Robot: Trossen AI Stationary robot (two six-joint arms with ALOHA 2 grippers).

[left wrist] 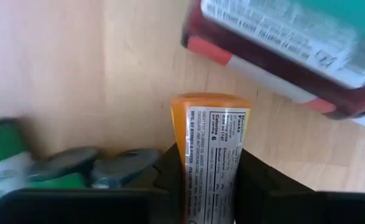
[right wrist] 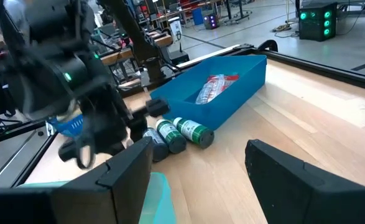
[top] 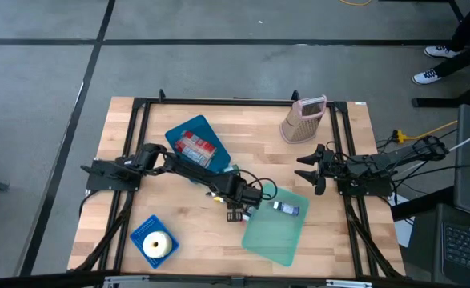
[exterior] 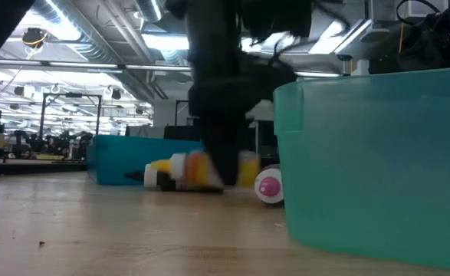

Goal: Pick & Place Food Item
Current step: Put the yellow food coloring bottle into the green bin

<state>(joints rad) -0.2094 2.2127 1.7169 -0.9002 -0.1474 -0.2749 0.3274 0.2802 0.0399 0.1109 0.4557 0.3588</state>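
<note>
An orange bottle (left wrist: 210,134) with a white nutrition label lies on its side on the wooden table, just left of the teal bin (top: 275,234). My left gripper (top: 236,210) stands over it, pointing down, shut on it. In the low view the bottle (exterior: 198,170) lies at the foot of the dark gripper. A red bottle (left wrist: 281,50) and two green-labelled bottles (right wrist: 188,132) lie close by. My right gripper (right wrist: 201,180) waits open near the table's right edge (top: 319,170). My left gripper pinches the orange bottle between its two fingers (left wrist: 170,171), one on each long side of the labelled body (left wrist: 194,155). The fingers come from above, pointing down, and lie across the bottle. The bottle lies flat with its side on the table.
A blue bin (top: 196,144) with a red-and-white packet stands behind the left arm. A small blue basket (top: 154,240) holding a white ring sits near the front left. A pink grater (top: 303,120) stands at the back right. A pink-and-white cap (exterior: 269,186) lies by the teal bin.
</note>
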